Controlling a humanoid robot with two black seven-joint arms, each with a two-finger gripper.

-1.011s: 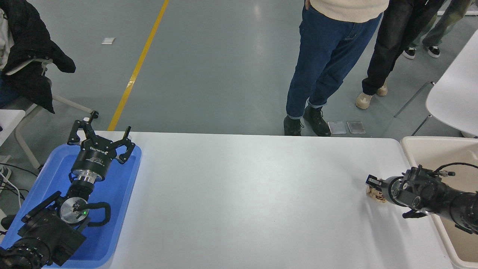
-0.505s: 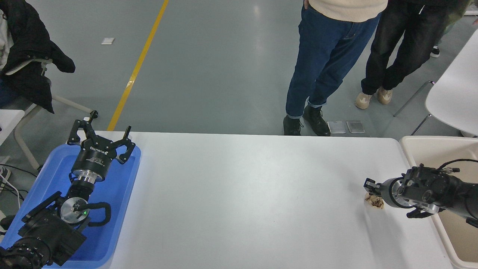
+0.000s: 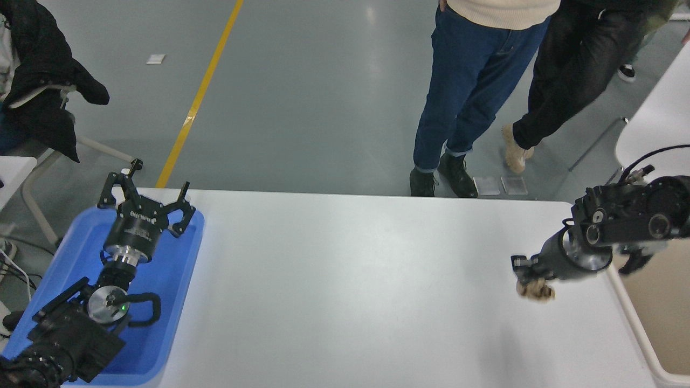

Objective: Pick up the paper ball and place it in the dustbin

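Note:
The paper ball is a small tan crumpled wad held in my right gripper, lifted above the white table near its right side. The gripper is shut on it and points down and to the left. The cream-beige dustbin stands just past the table's right edge, to the right of the ball; only its left rim and part of its inside show. My left gripper is open and parked over the blue tray at the lower left.
Two people stand at the table's far side; a shoe is close to the far edge. A chair with a black jacket is at the upper left. A white chair is at the upper right.
My right arm has risen and swung up, lifting the paper ball off the table surface. One person at the far side has stepped. The left arm has not moved.

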